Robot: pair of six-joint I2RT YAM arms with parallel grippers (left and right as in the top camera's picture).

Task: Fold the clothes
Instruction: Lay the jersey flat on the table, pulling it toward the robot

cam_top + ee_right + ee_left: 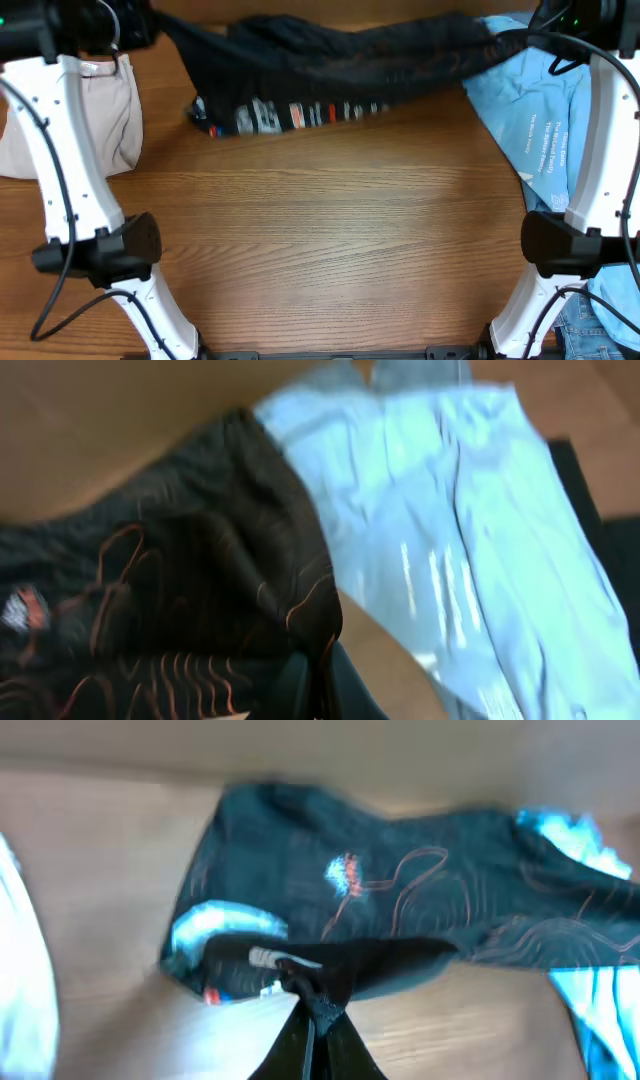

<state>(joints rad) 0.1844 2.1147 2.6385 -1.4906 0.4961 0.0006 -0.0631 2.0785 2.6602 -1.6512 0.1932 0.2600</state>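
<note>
The clothes in hand are a black sports shirt (330, 60) with thin orange wavy lines, stretched in a sagging band across the far side of the table. Its lower edge with white lettering trails on the wood. My left gripper (160, 25) is shut on the shirt's left end; in the left wrist view the gripper (318, 1010) pinches a bunch of black fabric (450, 910). My right gripper (515, 40) is shut on the right end; in the right wrist view the gripper (322, 675) clamps the shirt's edge (150, 580).
A beige garment (90, 120) lies at the far left under the left arm. A light blue shirt (530, 110) lies at the far right, partly under the black shirt's end, also seen as the light blue shirt (450, 510). Blue jeans (590, 320) lie at the near right corner.
</note>
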